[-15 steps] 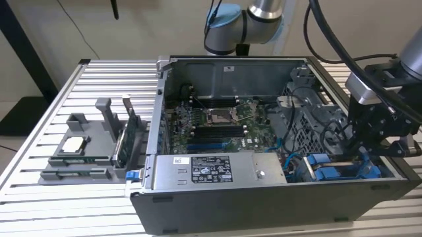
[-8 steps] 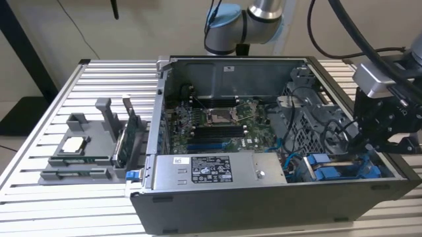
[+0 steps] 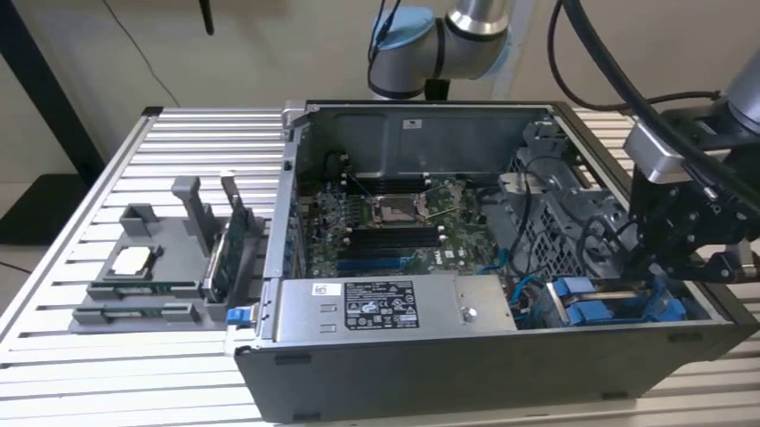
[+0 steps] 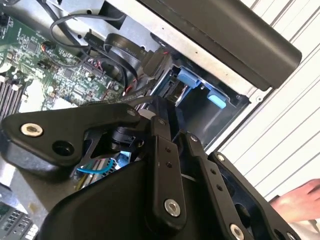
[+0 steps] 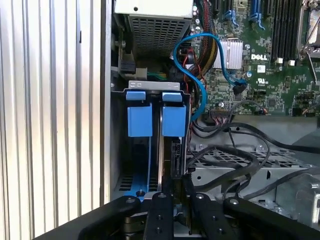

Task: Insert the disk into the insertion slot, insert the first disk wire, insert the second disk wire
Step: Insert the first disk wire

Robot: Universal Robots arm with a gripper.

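My gripper [image 3: 686, 267] hangs above the insertion slot [image 3: 600, 307], four o'clock in the case [image 3: 475, 120], claw narrow; whether it holds anything, I can't tell.

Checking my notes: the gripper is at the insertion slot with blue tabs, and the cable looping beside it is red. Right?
No: the looping cable is blue, as the first wrist view shows. The gripper is indeed at the insertion slot.

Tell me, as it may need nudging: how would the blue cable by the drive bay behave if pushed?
The blue cable probably flexes yet springs back: it holds a free-standing loop. Likely tethered: one end meets the motherboard.
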